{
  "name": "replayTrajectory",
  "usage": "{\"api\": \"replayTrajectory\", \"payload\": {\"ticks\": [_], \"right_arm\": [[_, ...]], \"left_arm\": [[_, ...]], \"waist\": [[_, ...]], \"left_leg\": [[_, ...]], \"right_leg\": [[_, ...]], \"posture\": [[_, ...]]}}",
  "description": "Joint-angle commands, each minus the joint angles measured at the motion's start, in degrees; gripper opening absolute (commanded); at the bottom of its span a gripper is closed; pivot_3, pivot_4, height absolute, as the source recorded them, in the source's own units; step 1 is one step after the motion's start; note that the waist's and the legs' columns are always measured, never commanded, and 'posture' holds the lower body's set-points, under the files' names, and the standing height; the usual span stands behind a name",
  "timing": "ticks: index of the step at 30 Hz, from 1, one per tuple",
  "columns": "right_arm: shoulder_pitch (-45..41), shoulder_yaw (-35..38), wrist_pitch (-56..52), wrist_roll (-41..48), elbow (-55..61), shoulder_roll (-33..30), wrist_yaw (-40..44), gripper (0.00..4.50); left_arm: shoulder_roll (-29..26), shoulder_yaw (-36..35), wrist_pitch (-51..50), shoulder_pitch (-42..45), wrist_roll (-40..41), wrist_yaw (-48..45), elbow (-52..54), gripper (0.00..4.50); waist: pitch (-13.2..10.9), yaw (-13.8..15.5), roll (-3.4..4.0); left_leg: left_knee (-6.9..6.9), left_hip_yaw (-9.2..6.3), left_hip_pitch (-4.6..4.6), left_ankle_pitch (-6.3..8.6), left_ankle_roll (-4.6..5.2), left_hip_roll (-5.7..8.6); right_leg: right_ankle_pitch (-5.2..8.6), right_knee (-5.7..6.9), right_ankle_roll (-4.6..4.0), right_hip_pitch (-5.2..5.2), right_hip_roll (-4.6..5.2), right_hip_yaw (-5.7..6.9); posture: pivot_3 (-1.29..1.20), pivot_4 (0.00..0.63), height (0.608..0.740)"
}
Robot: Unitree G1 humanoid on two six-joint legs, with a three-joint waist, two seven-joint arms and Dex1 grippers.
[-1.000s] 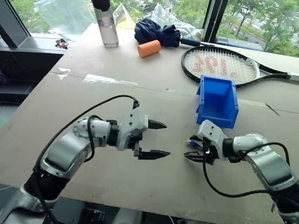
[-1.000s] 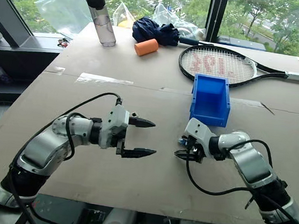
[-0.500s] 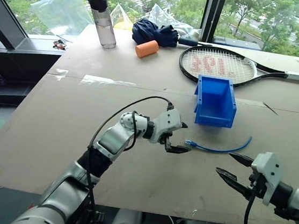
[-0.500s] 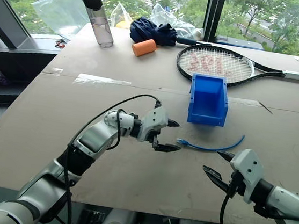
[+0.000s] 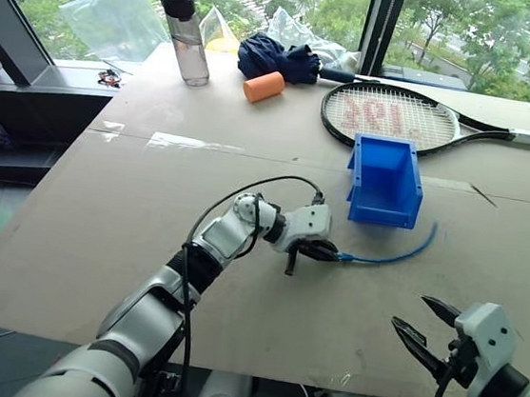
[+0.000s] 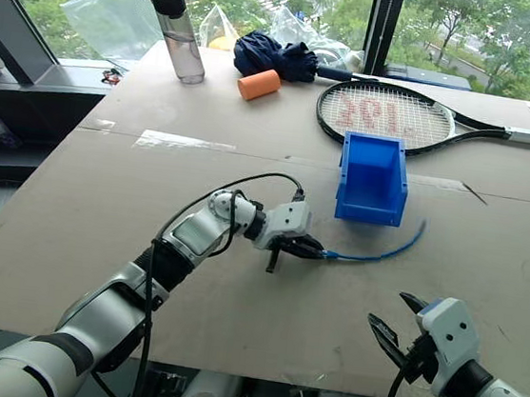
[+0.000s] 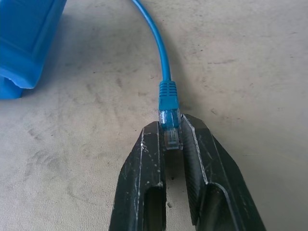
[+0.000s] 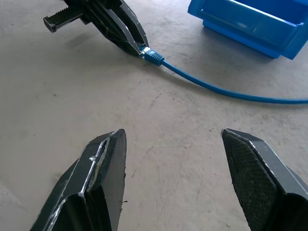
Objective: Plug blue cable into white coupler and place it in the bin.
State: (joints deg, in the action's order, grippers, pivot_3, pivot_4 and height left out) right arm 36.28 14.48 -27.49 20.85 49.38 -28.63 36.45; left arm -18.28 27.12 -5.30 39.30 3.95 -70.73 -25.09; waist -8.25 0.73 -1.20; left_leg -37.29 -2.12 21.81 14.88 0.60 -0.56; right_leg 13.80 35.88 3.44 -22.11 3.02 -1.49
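Left gripper (image 7: 171,132) fingers pinch the limp, light blue cable (image 5: 387,259) at its stiff clear plug; right gripper (image 8: 175,159) fingers gape wide.

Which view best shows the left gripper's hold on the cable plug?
The left wrist view: the left gripper pinches the blue cable by its clear plug. Head views and right wrist view show it small, from farther off.

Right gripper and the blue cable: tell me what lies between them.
Bare tabletop. In the right wrist view, nothing sits between the open right gripper and the blue cable, whose plug the left gripper pinches.
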Motion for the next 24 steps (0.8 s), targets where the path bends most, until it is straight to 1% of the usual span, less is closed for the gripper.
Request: {"api": "replayTrajectory", "payload": {"ticks": [1,3,5,7,9,12,17,18,24], "right_arm": [[-1.7,-0.7,-2.1,4.8,1.9,1.8,-1.9,3.14],[-3.3,-1.0,-4.8,10.2,2.1,4.2,-3.6,3.14],[-5.8,-1.1,-7.9,18.4,2.4,7.2,-6.6,3.14],[-8.3,-1.1,-10.4,25.7,2.6,9.1,-9.7,3.14],[-10.6,-1.8,-12.5,31.8,3.1,9.8,-12.9,3.14],[-15.9,-4.5,-14.4,38.6,2.9,10.6,-18.3,3.14],[-22.6,-5.7,-13.8,48.6,0.8,11.3,-24.9,3.14],[-23.3,-5.7,-13.8,49.8,0.6,10.7,-25.7,2.73],[-24.6,-6.2,-12.9,54.5,-0.4,7.7,-27.3,2.73]], "left_arm": [[0.2,-2.8,-6.5,-1.5,5.5,-3.3,5.2,0.07],[-0.1,-6.4,-15.7,-2.4,12.3,-4.9,10.2,0.07],[-1.6,-10.5,-27.2,-3.4,20.6,-6.2,16.5,0.07],[-2.9,-13.1,-35.4,-4.2,26.1,-6.0,21.1,0.07],[-3.8,-15.0,-41.3,-4.9,30.2,-4.9,24.7,0.07],[-3.0,-19.4,-48.9,-5.6,37.0,-1.4,28.5,0.07],[-2.6,-22.1,-55.0,-6.8,42.8,2.4,31.9,0.07],[-2.6,-22.3,-55.6,-6.8,43.6,3.0,32.2,0.00],[-3.1,-22.4,-56.5,-6.4,45.4,4.2,32.4,0.00]], "waist": [[0.0,-0.1,0.00],[0.0,-0.1,0.01],[0.0,-0.1,-0.03],[0.0,-0.3,0.05],[0.0,-0.3,0.07],[0.0,-0.4,0.06],[0.0,-0.4,0.06],[0.0,-0.4,0.06],[0.0,-0.5,0.06]], "left_leg": [[0.00,0.00,0.00,0.00,0.00,0.00],[0.00,-0.03,0.01,0.00,0.00,-0.03],[0.00,-0.07,0.03,0.00,0.00,-0.04],[-0.01,-0.19,0.04,0.00,0.00,-0.12],[0.00,-0.35,-0.01,0.00,0.00,-0.12],[0.00,-0.47,0.00,0.00,0.00,-0.07],[0.00,-0.59,0.02,0.00,0.00,-0.03],[0.00,-0.60,0.01,0.00,0.00,-0.01],[0.02,-0.61,0.01,0.00,0.00,0.01]], "right_leg": [[-0.01,0.00,-0.03,0.00,0.00,0.00],[-0.02,0.02,-0.04,-0.01,-0.01,0.02],[-0.02,0.03,-0.04,-0.03,-0.01,0.05],[-0.03,0.06,-0.04,-0.03,-0.01,0.09],[-0.02,0.06,-0.06,0.00,0.01,0.05],[-0.02,0.06,-0.05,0.00,0.01,0.09],[-0.06,0.06,0.01,0.00,0.02,0.18],[-0.08,0.05,0.04,0.02,0.02,0.19],[-0.09,0.06,0.06,0.01,0.00,0.20]], "posture": [[0.00,0.150,0.740],[0.00,0.150,0.740],[0.00,0.150,0.740],[0.00,0.150,0.740],[0.00,0.150,0.740],[0.00,0.150,0.740],[0.00,0.150,0.740],[0.00,0.150,0.740],[0.00,0.150,0.740]]}}
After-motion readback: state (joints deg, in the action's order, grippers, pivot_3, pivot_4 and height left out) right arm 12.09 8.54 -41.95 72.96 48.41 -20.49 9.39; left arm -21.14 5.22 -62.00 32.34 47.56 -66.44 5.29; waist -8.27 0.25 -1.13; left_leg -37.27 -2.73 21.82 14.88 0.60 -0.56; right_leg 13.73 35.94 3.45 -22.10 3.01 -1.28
